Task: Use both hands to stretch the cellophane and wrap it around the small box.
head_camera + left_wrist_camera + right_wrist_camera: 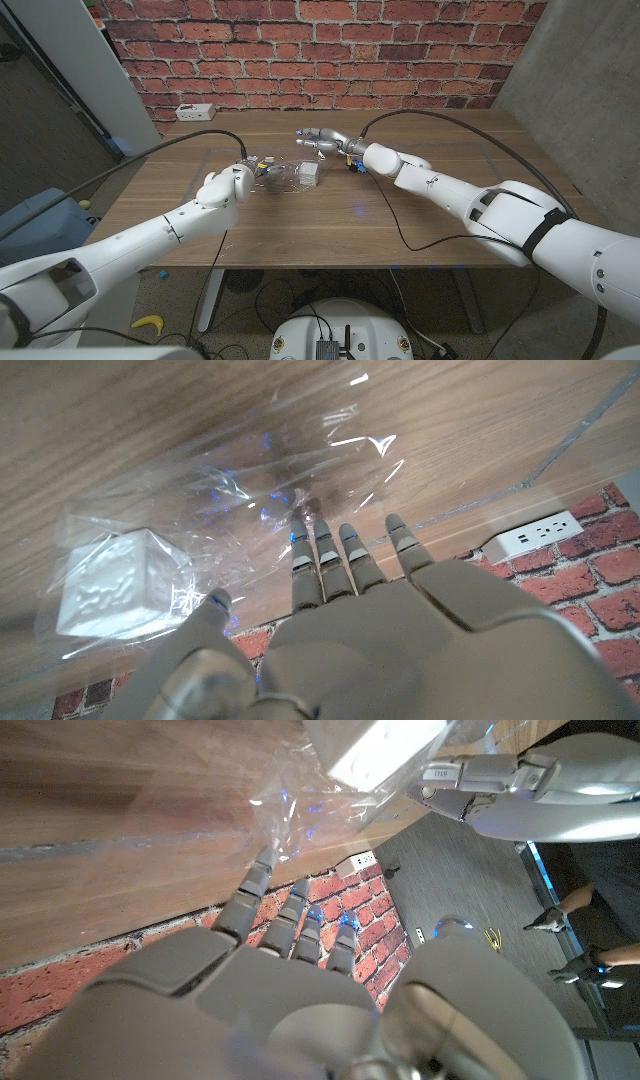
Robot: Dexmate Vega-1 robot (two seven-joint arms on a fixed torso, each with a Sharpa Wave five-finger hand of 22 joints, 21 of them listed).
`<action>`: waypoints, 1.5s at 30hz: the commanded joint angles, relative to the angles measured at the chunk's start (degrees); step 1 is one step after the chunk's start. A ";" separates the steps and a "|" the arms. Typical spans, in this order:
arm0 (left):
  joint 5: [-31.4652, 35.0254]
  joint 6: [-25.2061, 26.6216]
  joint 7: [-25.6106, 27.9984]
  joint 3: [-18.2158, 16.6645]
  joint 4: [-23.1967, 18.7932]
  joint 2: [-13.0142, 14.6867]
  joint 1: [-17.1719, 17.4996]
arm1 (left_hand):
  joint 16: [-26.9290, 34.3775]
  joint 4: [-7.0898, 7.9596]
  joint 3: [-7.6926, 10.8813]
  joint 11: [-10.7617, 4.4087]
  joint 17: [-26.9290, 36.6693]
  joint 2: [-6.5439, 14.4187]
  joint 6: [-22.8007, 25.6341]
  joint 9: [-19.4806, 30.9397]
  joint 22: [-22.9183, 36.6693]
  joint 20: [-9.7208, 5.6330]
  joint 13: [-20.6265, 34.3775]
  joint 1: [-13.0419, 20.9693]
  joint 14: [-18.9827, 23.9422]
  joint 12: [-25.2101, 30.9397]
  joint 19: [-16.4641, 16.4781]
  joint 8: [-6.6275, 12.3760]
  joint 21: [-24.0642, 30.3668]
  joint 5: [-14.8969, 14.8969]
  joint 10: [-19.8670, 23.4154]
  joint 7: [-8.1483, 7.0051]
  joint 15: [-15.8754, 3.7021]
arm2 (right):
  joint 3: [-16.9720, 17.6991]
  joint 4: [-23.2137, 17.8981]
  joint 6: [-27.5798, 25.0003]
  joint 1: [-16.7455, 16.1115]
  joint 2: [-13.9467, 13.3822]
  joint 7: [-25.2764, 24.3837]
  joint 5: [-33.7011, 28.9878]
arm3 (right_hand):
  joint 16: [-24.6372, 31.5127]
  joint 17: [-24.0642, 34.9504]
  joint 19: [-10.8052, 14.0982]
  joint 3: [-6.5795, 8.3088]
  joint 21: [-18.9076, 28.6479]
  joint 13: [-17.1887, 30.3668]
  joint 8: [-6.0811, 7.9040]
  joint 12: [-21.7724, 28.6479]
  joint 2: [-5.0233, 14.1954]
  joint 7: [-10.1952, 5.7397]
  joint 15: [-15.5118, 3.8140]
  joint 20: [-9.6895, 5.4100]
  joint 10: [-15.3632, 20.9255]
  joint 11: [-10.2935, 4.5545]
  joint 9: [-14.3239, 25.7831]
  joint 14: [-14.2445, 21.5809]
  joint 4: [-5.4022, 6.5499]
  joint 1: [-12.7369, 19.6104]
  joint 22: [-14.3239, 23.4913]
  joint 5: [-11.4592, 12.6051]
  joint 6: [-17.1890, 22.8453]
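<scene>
Cellophane (pixel 250 510) lies loosely over small box (pixel 110 585) on counter (pixel 420 215); wrap not yet closed. Neither hand pinches its edges.

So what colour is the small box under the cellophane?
White; the small box shows best in the left wrist view.

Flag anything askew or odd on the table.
The cellophane is crumpled and bunched, not flat; it lies loosely over the box rather than wrapped tight. Nothing looks spilled or broken.
</scene>
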 commanded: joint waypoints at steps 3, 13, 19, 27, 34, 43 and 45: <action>-5.98 -12.60 24.63 -9.98 0.15 -1.01 10.10 | 0.93 -0.61 0.77 0.35 0.14 1.24 1.14 0.12 0.08 1.02 0.23 1.68 3.13 1.13 2.39 0.37 0.71 0.28 2.14 -0.74 0.43 | 5.09 2.57 5.03 -1.56 0.60 -0.86 7.69 | -0.04 0.24 -0.22 -0.52 -0.41 0.09 0.53 0.35 -0.25 0.06 -0.48 0.07 0.75 0.11 0.27 -0.10 0.07 -0.66 0.11 -0.01 0.75; -11.21 -21.88 32.72 -14.88 1.16 -1.96 14.00 | 0.62 -1.98 2.04 -0.08 0.16 2.28 -0.98 0.15 0.14 1.69 0.39 3.53 4.26 0.66 4.22 -0.49 1.01 -0.21 1.28 -2.64 0.84 | 8.11 -0.87 5.06 -3.90 -0.86 -1.48 10.91 | -0.03 0.26 -0.35 -0.72 -0.52 0.08 0.70 0.55 -0.48 0.11 -0.45 0.26 1.39 0.13 0.25 -0.15 0.07 -0.91 0.12 0.05 1.37; -16.33 -28.67 35.57 -18.31 1.77 -2.53 16.46 | 0.14 -3.07 2.69 -0.03 0.18 2.40 -3.74 0.16 0.21 1.59 0.48 4.64 4.05 0.07 4.94 -1.13 1.02 -0.66 -0.25 -3.87 0.87 | 9.78 -4.07 4.50 -5.71 -2.09 -2.15 12.28 | -0.01 0.25 -0.38 -0.80 -0.56 0.07 0.82 0.64 -0.59 0.11 -0.38 0.29 1.74 0.18 0.24 -0.12 0.03 -0.97 0.13 0.10 1.83; -24.64 -38.10 35.69 -22.38 3.63 -3.61 18.71 | -0.28 -4.17 3.17 0.19 0.22 2.22 -7.18 0.15 0.30 1.68 0.57 5.53 3.44 -0.45 5.30 -1.54 0.90 -1.09 -1.93 -4.72 1.18 | 11.80 -7.27 4.28 -7.66 -3.14 -2.92 13.89 | 0.03 0.23 -0.36 -0.87 -0.59 0.06 0.91 0.74 -0.68 0.23 -0.37 0.31 2.14 0.31 0.22 -0.06 -0.04 -1.02 0.14 0.17 2.27; -32.43 -45.01 31.77 -24.86 6.02 -4.11 19.51 | -0.75 -5.52 3.57 0.97 0.24 1.86 -10.50 0.09 0.35 -2.41 0.59 6.31 1.96 -0.97 7.33 -1.39 1.29 -1.40 -4.60 -4.87 1.27 | 13.30 -11.15 2.83 -9.73 -4.47 -3.63 14.90 | -0.02 0.21 -0.42 -0.91 -0.65 0.05 0.94 0.79 -0.73 0.24 -0.24 0.29 2.44 0.43 0.21 -0.20 -0.11 -1.02 0.15 0.24 2.56; -42.74 -51.58 25.04 -27.46 8.79 -4.55 20.39 | -1.16 -6.56 3.84 0.94 0.21 1.86 -14.35 -0.03 0.31 -2.62 0.46 6.72 -1.08 -1.74 7.00 -1.51 0.65 -1.45 -9.25 -6.44 1.47 | 15.49 -17.86 0.04 -13.83 -6.50 -5.86 16.17 | -0.05 0.18 -0.42 -0.94 -0.70 0.03 1.00 0.80 -0.74 0.24 0.10 0.33 2.75 0.60 0.19 -0.31 -0.20 -1.04 0.16 0.32 3.07; -45.13 -52.57 23.45 -28.02 9.27 -4.65 20.58 | -1.21 -6.66 3.81 0.65 0.21 1.80 -14.69 -0.05 0.31 -2.37 0.42 6.69 -1.59 -1.76 6.79 -1.45 0.50 -1.45 -9.84 -6.63 1.55 | 15.93 -19.06 -0.43 -14.60 -6.91 -6.30 16.37 | -0.06 0.17 -0.44 -0.95 -0.71 0.03 1.01 0.81 -0.74 0.33 0.13 0.33 2.82 0.66 0.19 -0.35 -0.21 -1.04 0.16 0.33 3.14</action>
